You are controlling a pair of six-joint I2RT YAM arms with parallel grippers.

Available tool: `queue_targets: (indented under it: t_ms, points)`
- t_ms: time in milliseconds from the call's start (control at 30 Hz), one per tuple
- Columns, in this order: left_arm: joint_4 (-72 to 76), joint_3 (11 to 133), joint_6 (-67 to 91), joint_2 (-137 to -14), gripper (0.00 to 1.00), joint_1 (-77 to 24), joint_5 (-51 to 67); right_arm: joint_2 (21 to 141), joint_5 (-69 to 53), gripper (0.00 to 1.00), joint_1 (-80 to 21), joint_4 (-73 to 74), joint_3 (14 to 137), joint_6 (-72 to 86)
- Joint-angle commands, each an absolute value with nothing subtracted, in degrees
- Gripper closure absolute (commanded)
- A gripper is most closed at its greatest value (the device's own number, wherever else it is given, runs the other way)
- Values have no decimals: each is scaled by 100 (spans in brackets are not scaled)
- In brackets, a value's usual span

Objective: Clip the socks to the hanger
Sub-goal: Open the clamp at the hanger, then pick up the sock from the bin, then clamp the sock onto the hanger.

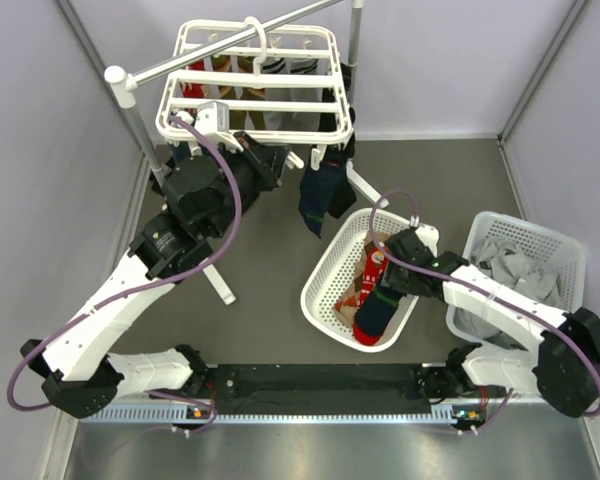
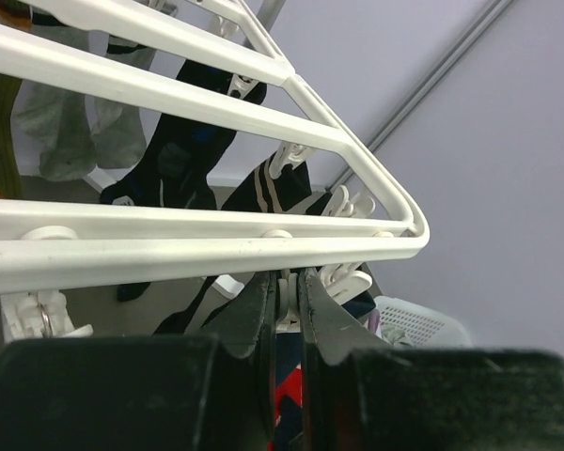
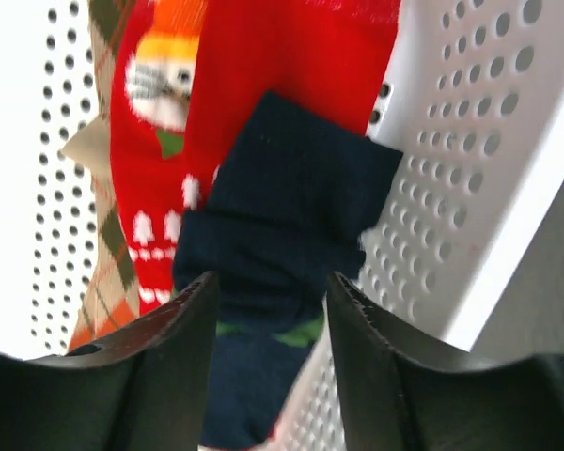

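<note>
The white hanger (image 1: 255,85) hangs from a rail at the back, with several socks clipped under it. My left gripper (image 1: 285,160) is under its front right corner. In the left wrist view it (image 2: 287,282) is shut on a white clip (image 2: 291,303) just below the hanger's front bar (image 2: 169,249), with a navy and red sock (image 2: 289,395) below the clip. My right gripper (image 1: 382,280) is open over the tilted basket. In the right wrist view it (image 3: 271,280) straddles a navy sock (image 3: 282,216) lying on red festive socks (image 3: 263,75), without gripping it.
The tilted white basket (image 1: 325,275) holds red and navy socks; its perforated wall (image 3: 470,141) is close on the right. A second white basket (image 1: 560,245) at the right holds grey socks. A dark sock (image 1: 325,195) hangs from the hanger's right corner. The rail stand's foot (image 1: 220,285) is on the floor.
</note>
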State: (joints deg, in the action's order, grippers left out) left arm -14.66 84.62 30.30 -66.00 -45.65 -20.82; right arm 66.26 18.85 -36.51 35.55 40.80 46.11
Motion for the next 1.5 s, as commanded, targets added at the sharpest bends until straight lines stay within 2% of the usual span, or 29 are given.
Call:
queue_targets:
  t_ms: [0, 300, 400, 533, 633, 767, 967, 1100, 1333, 1467]
  points:
    - [-1327, 8543, 3067, -6557, 94, -4562, -1925, 6837, 2065, 52, -3446, 2778, 4052, 5247]
    - [-1318, 8517, 3146, -6609, 95, -4562, -1767, 7523, 2241, 60, -3296, 2418, 3894, 5607]
    - [-1353, 8604, 3112, -6644, 95, -4562, -1758, 7550, 2145, 71, -3296, 2373, 3815, 5538]
    - [-1345, 8622, 3059, -6653, 95, -4562, -1802, 7113, 2048, 90, -3296, 2609, 4007, 5047]
    - [-1415, 8718, 3076, -6723, 95, -4562, -1706, 6586, 2004, 96, -3296, 2986, 4244, 4634]
    - [-1450, 8815, 2989, -6768, 96, -4562, -1714, 5865, 1846, 100, -3322, 3155, 4482, 3843]
    - [-1512, 8912, 2962, -6811, 97, -4562, -1705, 4950, 1257, 100, -3366, 3024, 4808, 2453]
    - [-1564, 8982, 2979, -6847, 98, -4562, -1670, 4677, 687, 100, -3392, 2849, 4878, 1785]
    - [-1670, 9105, 2971, -6882, 98, -4562, -1626, 4245, -990, 100, -3761, 2216, 5325, 565]
    - [-1784, 9193, 2988, -6891, 98, -4562, -1600, 4394, -1134, 100, -4402, 2189, 5870, -86]
